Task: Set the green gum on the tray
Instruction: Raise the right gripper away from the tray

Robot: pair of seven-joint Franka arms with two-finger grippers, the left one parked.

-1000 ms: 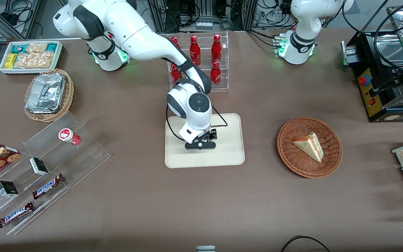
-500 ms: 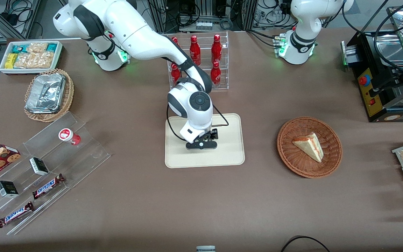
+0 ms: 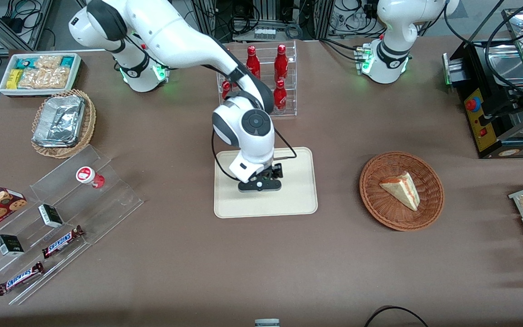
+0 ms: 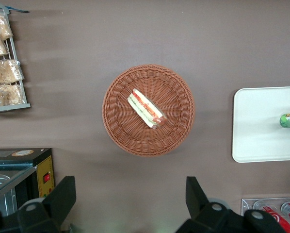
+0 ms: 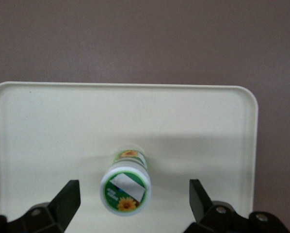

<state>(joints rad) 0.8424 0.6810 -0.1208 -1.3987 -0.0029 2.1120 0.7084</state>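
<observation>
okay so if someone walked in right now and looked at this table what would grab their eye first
Probably the white right arm reaching to mid-table, its gripper above the cream tray with jaws open wide. Directly below stands the green gum, upright on the tray and touching neither jaw. Next, the wicker basket holding a sandwich wedge, toward the parked arm's end.

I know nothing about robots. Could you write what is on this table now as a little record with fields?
Green gum: standing upright on the tray, free of the claw
Tray: cream, mid-table
Claw: open, above the tray, one finger on each side of the gum, apart from it
Red gum bottle: on the clear stepped display toward the working arm's end
Wicker basket: holds a sandwich wedge, toward the parked arm's end
Red drink bottles: in a clear rack, farther from the front camera than the tray
</observation>
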